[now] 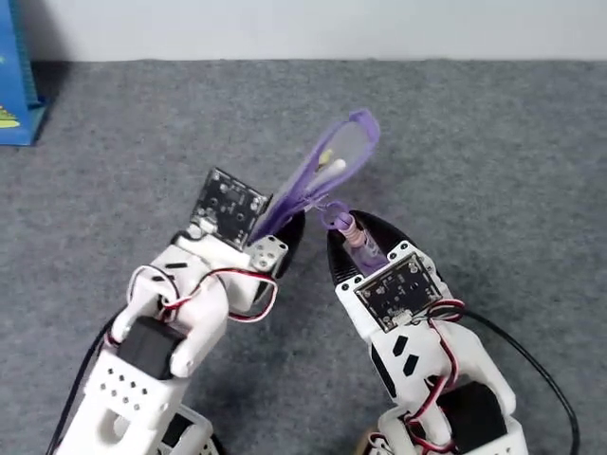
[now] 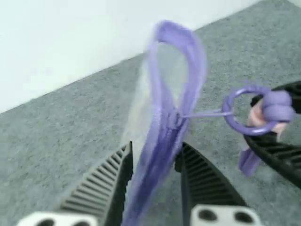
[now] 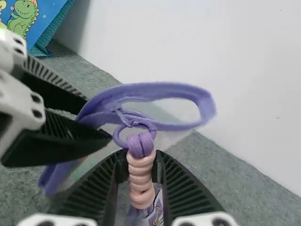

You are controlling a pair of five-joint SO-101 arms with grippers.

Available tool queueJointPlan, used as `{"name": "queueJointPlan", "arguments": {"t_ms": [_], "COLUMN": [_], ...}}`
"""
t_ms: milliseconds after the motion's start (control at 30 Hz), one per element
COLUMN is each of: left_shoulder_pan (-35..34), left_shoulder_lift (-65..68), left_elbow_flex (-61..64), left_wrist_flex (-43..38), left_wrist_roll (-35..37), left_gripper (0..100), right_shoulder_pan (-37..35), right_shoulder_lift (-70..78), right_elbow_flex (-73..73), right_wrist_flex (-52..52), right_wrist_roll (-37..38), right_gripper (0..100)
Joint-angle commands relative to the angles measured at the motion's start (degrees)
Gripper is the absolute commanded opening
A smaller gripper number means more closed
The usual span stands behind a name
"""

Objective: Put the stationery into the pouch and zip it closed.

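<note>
Purple-trimmed clear pouch [image 1: 332, 156] sits in the left gripper [image 2: 154, 153], while the right gripper [image 3: 140, 157] clamps its pink beaded zip pull [image 3: 140, 186].

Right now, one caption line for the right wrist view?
Right gripper shut on the beaded zip pull; left gripper part open around the purple pouch.

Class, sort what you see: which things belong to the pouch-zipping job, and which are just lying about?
Job in hand: purple pouch; its beaded zip pull; left gripper, part open around the pouch's edge; right gripper, shut on the zip pull.

Lying about: blue dinosaur-print item; grey carpet underneath.
</note>
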Motion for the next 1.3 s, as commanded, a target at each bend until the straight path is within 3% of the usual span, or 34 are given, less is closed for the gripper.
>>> {"name": "queueJointPlan", "arguments": {"t_ms": [0,333,500,667,833,1033,1267], "left_shoulder_pan": [0.53,0.53,0.62,0.62,0.53,1.85,1.85], "left_shoulder_lift": [-1.58,-1.93,-2.02,-2.29,-8.53,-20.75,-30.07], "left_elbow_flex": [0.92,0.66,0.66,0.92,0.84,1.19,1.19], "left_wrist_flex": [-5.01,-5.45,-5.45,-5.10,0.97,9.76,17.32], "left_wrist_roll": [0.62,0.62,0.62,0.97,8.53,8.79,8.79], "left_gripper": [14,13,1,1,1,1,1], "right_shoulder_pan": [0.13,0.13,0.48,1.10,7.43,12.97,19.74], "right_shoulder_lift": [-0.75,-0.75,-0.75,-0.13,-0.04,2.68,18.59], "right_elbow_flex": [-0.53,-0.44,-0.44,-0.18,5.19,8.26,8.26], "right_wrist_flex": [-1.10,-1.10,-1.36,-4.00,-15.16,-26.24,-40.57], "right_wrist_roll": [-0.53,-0.44,-0.26,-0.18,1.14,1.93,1.93], "right_gripper": [0.8,0.8,0.8,0.8,0.7,0.7,0.7]}}
